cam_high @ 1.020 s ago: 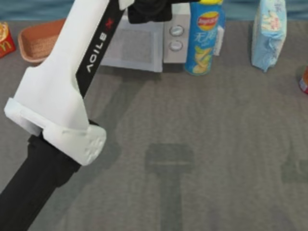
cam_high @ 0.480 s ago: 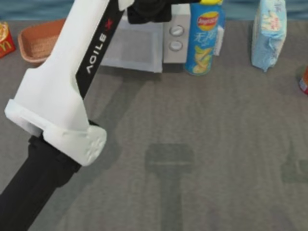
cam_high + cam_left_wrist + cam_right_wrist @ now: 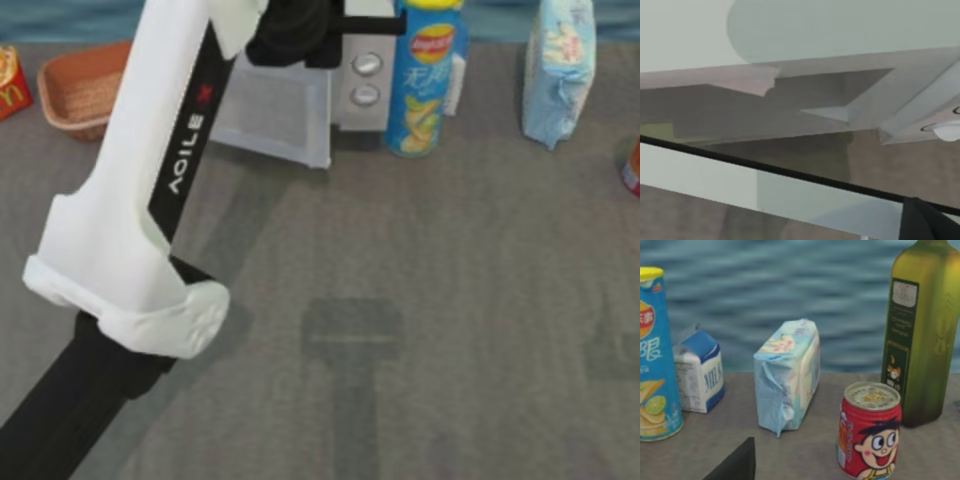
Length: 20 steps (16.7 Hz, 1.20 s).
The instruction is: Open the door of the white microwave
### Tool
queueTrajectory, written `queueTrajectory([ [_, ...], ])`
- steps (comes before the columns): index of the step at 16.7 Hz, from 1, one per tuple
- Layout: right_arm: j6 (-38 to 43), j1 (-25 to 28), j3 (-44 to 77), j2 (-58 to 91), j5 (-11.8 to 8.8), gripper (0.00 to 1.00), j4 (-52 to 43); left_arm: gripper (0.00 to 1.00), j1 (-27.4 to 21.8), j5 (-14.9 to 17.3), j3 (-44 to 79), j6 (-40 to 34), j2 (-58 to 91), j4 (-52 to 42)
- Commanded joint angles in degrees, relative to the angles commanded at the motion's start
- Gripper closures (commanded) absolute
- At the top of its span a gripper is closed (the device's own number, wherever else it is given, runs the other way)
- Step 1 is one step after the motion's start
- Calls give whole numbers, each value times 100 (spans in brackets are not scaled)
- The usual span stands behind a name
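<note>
While the left claw meets the door, grey table.

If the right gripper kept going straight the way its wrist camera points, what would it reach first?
Probably the pale blue pack of wipes, roughly centred ahead of the right gripper, whose dark tip alone shows. The red cartoon can sits off to one side; depth is unclear.

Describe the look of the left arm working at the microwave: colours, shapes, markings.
The left arm has a white, boxy shell with rounded ends over a black tubular lower link. A black stripe along its side carries white AgileX lettering and a small red mark. Its wrist and gripper are black.
</note>
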Motion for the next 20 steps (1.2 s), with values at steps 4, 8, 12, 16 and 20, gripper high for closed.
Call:
queueTrajectory([
  [4, 0, 0, 0, 0, 0, 0, 0, 100, 2, 39, 118, 69, 94, -79],
  [8, 0, 0, 0, 0, 0, 0, 0, 100, 2, 39, 118, 69, 94, -79],
  [12, 0, 0, 0, 0, 0, 0, 0, 100, 2, 39, 118, 69, 94, -79],
  [16, 0, 0, 0, 0, 0, 0, 0, 100, 2, 39, 118, 69, 94, -79],
  [20, 0, 0, 0, 0, 0, 0, 0, 100, 2, 39, 118, 69, 94, -79],
])
